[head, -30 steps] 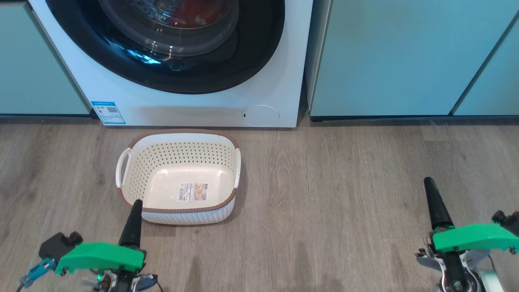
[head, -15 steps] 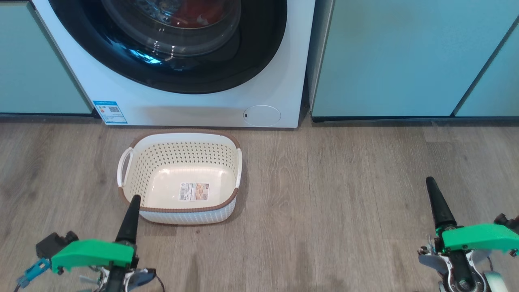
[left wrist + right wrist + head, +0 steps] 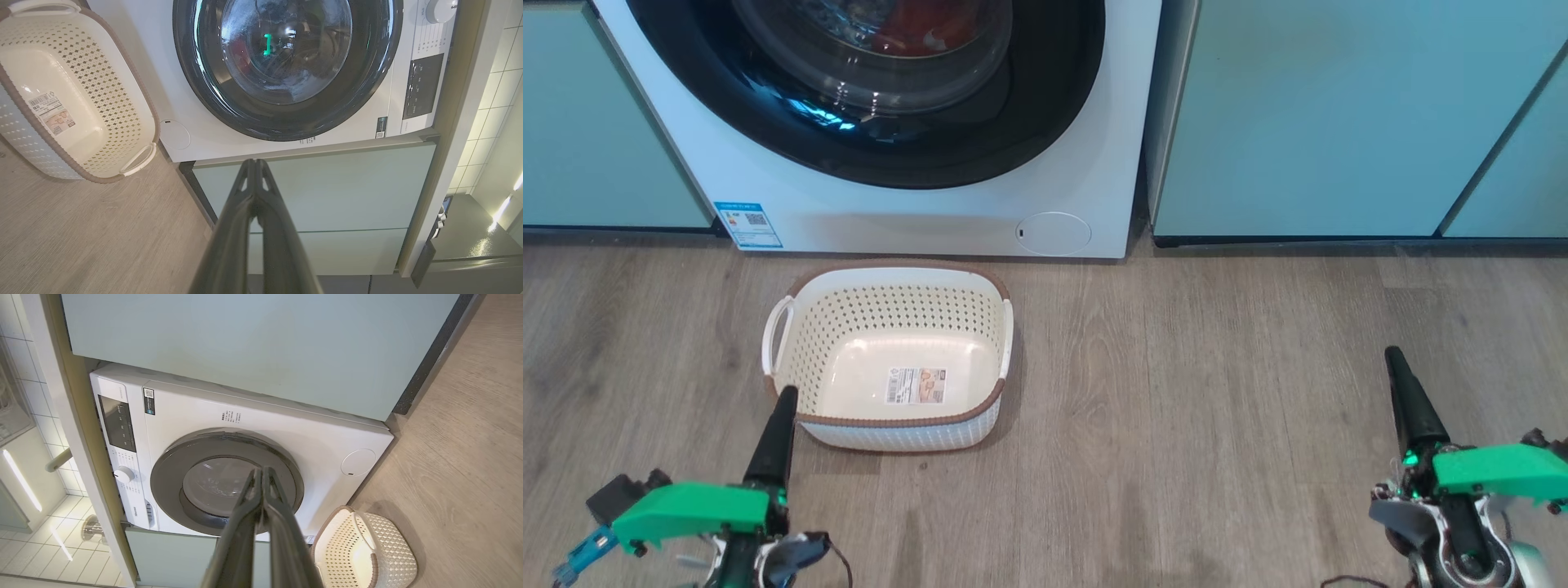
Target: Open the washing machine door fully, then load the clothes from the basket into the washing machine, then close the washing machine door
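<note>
Head view: the washing machine [image 3: 915,216] is cut off at the top edge, so only the lower arc of the washing machine door [image 3: 1045,122] shows, lying shut against the front; the clothes [image 3: 927,24] are just a red patch behind the glass, the white piece impossible to pick out; the basket [image 3: 890,273] stands empty on the floor just in front, label showing; the left gripper [image 3: 784,404] is clenched on nothing, its tip over the basket's near left corner; the right gripper [image 3: 1398,367], well off to the right, is clenched and empty too. Left wrist view: the glass is dark with a few reflections and the basket runs off the left edge. Right wrist view: the pressed fingers cover part of the door, the glass reads grey, the basket is clipped at the bottom. Against a second ago, the whole head picture has slid slightly, a camera move; both grippers stay clamped.
</note>
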You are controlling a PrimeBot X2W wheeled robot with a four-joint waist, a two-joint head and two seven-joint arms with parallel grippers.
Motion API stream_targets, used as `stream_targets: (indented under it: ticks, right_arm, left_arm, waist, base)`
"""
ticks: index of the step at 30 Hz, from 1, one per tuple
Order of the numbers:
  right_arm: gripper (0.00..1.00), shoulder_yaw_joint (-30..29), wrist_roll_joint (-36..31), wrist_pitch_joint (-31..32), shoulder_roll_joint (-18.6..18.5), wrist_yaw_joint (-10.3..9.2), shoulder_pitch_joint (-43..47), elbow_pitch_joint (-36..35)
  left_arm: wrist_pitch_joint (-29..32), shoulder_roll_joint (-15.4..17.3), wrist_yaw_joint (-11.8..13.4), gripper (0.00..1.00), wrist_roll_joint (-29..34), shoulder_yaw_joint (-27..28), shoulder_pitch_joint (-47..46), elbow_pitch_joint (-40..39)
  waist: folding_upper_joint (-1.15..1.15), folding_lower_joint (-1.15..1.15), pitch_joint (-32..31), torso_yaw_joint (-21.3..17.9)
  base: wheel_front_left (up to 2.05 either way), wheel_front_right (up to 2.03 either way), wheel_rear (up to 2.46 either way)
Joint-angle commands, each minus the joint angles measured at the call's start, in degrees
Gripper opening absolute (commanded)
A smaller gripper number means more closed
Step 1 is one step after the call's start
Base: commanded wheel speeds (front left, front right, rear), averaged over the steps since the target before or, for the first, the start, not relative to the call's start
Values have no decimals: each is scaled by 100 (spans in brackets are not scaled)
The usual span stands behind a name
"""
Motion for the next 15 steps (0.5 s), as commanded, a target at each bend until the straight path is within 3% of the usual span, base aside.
stream_targets:
  ticks: [1, 15]
  right_arm:
    - [0, 88, 146, 49, -5, 0, -298, -185]
    - [0, 42, 1031, 284, -4, 0, -335, -183]
  left_arm:
    - [51, 94, -62, 0, -138, 218, -342, -157]
    - [287, 98, -199, 0, -996, 370, -439, -106]
  waist:
    - [0, 0, 0, 2]
    - [0, 0, -5, 35]
  base:
    - [0, 0, 0]
    - [0, 0, 0]
